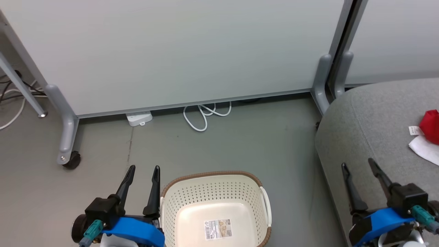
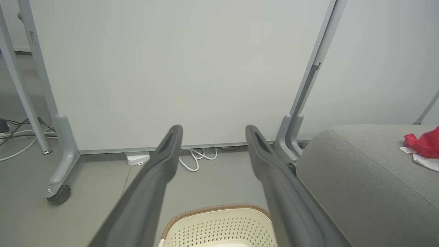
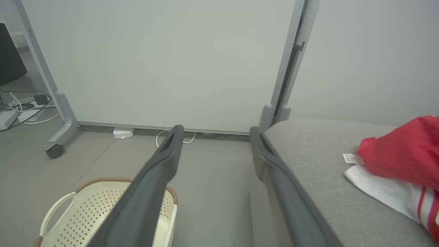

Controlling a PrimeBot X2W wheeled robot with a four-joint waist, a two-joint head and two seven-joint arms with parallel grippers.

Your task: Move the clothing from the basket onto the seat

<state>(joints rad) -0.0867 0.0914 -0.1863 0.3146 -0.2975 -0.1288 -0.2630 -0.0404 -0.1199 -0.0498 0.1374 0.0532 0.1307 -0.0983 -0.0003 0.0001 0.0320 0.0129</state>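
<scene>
The cream perforated basket (image 1: 216, 202) with a brown rim stands on the floor at the bottom centre, holding just a paper label (image 1: 218, 229) on its bottom. Red and white clothing (image 1: 430, 135) lies on the grey seat (image 1: 370, 120) at the right edge. In the right wrist view the clothing (image 3: 404, 161) shows red cloth over a white piece with red stripes on the seat (image 3: 319, 161). My left gripper (image 1: 143, 169) stands open just left of the basket. Above the seat's front edge, my right gripper (image 1: 357, 164) is open, holding nothing. The basket rim (image 2: 216, 208) sits below my left fingers (image 2: 161, 171).
A pale partition panel (image 1: 178, 51) on grey legs with a castor (image 1: 72, 159) stands behind the basket. White cable (image 1: 205, 115) and a white box (image 1: 139, 118) lie at its foot. More cables (image 1: 13, 99) lie at the far left. Grey floor (image 1: 240, 144) separates basket and panel.
</scene>
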